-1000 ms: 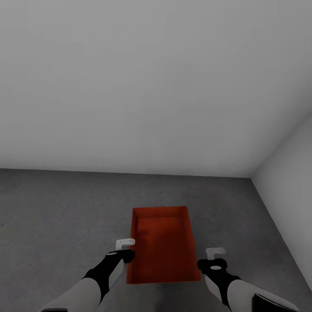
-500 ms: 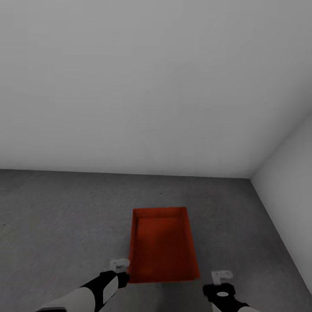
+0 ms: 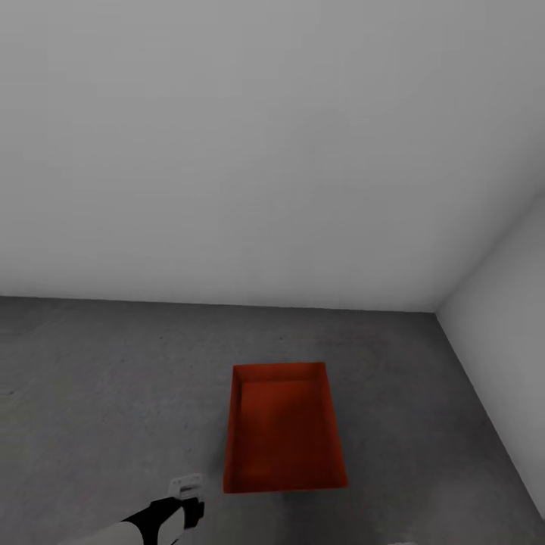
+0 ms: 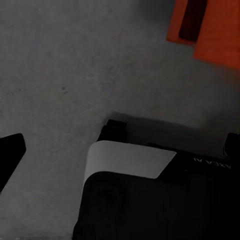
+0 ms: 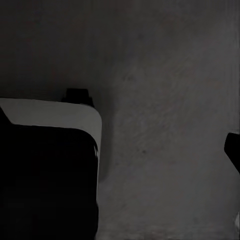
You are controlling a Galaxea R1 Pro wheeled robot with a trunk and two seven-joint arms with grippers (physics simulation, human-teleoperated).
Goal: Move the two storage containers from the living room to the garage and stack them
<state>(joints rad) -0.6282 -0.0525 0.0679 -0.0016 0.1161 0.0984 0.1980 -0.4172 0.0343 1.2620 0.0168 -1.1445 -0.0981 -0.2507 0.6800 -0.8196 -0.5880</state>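
One bin (image 3: 284,428) is set on the concrete floor (image 3: 113,393) near the wall corner. The left gripper (image 3: 187,484) is seen just beside its near left corner, holding nothing; jaw widths cannot be told. The second bin is judged next to be fetched.

One orange-red, open-topped rectangular plastic storage container (image 3: 284,428) sits on the dark grey mottled concrete floor (image 3: 98,393), ahead of and just to the right of the left gripper (image 3: 186,484); the left wrist view shows an orange-red corner (image 4: 212,30) beyond that gripper. One black-and-white robot arm (image 3: 151,521) appears in the head view, ending in that single white-tipped gripper. Two plain grey-white walls meet in one corner: one wall (image 3: 250,144) far ahead of the gripper, one (image 3: 503,325) off to its right.
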